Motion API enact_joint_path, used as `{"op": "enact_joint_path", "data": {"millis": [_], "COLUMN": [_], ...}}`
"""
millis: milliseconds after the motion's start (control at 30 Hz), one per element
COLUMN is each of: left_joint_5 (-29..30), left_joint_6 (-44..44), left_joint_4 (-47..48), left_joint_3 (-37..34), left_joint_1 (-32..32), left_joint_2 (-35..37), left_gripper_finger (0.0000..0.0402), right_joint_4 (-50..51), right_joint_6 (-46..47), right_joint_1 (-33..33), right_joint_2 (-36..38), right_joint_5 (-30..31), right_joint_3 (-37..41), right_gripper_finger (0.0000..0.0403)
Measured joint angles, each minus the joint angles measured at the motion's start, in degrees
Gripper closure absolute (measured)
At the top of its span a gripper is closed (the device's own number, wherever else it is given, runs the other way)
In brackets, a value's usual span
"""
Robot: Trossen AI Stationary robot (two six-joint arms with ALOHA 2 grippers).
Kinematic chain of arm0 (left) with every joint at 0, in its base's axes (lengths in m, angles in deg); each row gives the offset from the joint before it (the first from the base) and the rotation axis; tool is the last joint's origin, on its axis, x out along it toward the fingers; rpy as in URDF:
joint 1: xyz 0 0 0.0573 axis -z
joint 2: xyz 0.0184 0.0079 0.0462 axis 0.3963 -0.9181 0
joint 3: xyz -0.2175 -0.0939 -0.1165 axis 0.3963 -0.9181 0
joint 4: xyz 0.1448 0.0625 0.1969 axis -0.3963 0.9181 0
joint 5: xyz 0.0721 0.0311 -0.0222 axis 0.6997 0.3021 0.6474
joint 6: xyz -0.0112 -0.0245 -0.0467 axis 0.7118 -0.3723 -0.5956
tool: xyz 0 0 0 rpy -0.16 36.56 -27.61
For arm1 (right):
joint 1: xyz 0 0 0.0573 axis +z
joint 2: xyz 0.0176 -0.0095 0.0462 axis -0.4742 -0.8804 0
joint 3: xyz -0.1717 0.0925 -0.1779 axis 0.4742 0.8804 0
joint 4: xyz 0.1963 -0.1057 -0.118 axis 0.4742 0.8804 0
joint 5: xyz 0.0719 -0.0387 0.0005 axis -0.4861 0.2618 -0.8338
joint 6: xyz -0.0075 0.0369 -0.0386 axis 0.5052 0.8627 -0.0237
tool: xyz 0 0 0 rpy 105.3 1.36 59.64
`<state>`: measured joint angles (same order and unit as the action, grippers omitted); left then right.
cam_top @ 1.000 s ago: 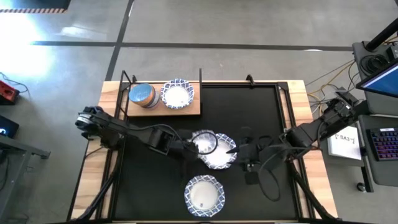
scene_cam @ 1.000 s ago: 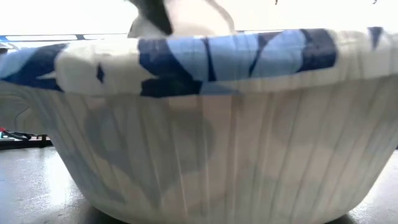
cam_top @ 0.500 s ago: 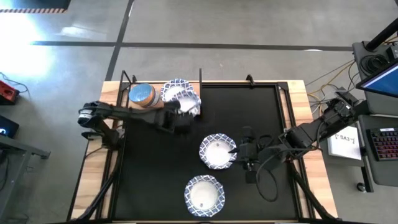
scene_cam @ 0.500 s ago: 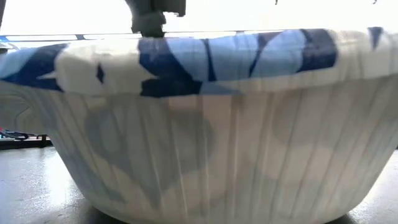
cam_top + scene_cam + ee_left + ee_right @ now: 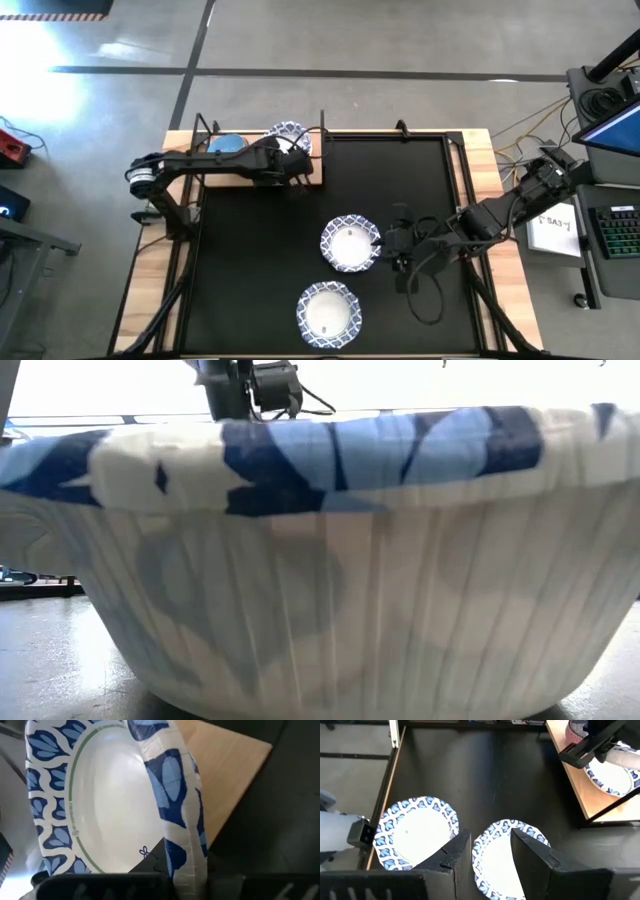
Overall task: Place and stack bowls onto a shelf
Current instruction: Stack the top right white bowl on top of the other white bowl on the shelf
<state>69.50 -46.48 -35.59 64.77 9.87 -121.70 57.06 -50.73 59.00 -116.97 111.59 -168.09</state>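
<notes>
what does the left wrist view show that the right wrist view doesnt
Only the left wrist view shows the pinch up close: the left claw is shut on the rim of a white bowl with a blue patterned rim, held over the light-wood shelf.

Only the right wrist view shows the right claw, fingers apart, at the rim of one mat bowl, a second mat bowl beside it, and the black mat.

Both show the shelf and the left claw's bowl, which appears far off in the right wrist view.
</notes>
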Motion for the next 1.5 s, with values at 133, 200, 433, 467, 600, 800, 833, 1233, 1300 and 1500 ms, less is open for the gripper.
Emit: {"op": "enact_joint_path", "data": {"millis": [133, 200, 433, 467, 600, 800, 833, 1233, 1300, 1500], "left_joint_5": [0.0, 0.1, 2.2, 2.2, 3.7, 7.2, 7.2, -17.7, -18.6, -7.3], "left_joint_6": [1.2, 2.1, 3.6, 3.6, 4.8, 5.3, 5.3, 0.8, 1.3, 4.6], "left_joint_4": [-3.1, -3.3, -5.2, -5.5, -6.8, -8.0, -8.0, -6.9, -6.8, -5.9], "left_joint_3": [-1.8, -1.9, -2.1, -2.1, -2.1, -2.1, -2.1, -2.1, -2.1, -2.0], "left_joint_1": [-0.3, -0.2, -1.2, -1.3, -1.7, -1.9, -1.8, 2.1, 3.4, 4.0], "left_joint_2": [0.0, 0.0, 0.0, 0.0, 0.0, -0.2, -0.2, 0.0, 0.1, 0.2], "left_gripper_finger": [0.0386, 0.0378, 0.0332, 0.0324, 0.0289, 0.0247, 0.0242, 0.0223, 0.0223, 0.0223], "right_joint_4": [0.8, 0.9, 0.8, 0.8, 0.7, 0.7, 0.7, 1.0, 1.3, 1.5], "right_joint_6": [0.0, 0.0, 0.0, 0.3, 1.9, 1.9, 1.9, 1.8, 1.9, 1.9], "right_joint_1": [0.0, 0.0, 0.0, 0.0, 0.0, 0.0, 0.0, 0.0, 0.0, 0.0], "right_joint_2": [-0.4, -0.5, -0.5, -0.5, -0.5, -0.5, -0.5, -0.5, -0.5, -0.5], "right_joint_5": [0.0, 0.0, 0.0, 0.0, 0.0, 0.0, 0.0, 0.0, 0.0, 0.0], "right_joint_3": [0.0, 0.0, 0.0, 0.0, 0.0, 0.0, 0.0, 0.0, 0.0, 0.0], "right_gripper_finger": [0.0271, 0.0272, 0.0275, 0.0274, 0.0274, 0.0277, 0.0276, 0.0278, 0.0277, 0.0275]}}
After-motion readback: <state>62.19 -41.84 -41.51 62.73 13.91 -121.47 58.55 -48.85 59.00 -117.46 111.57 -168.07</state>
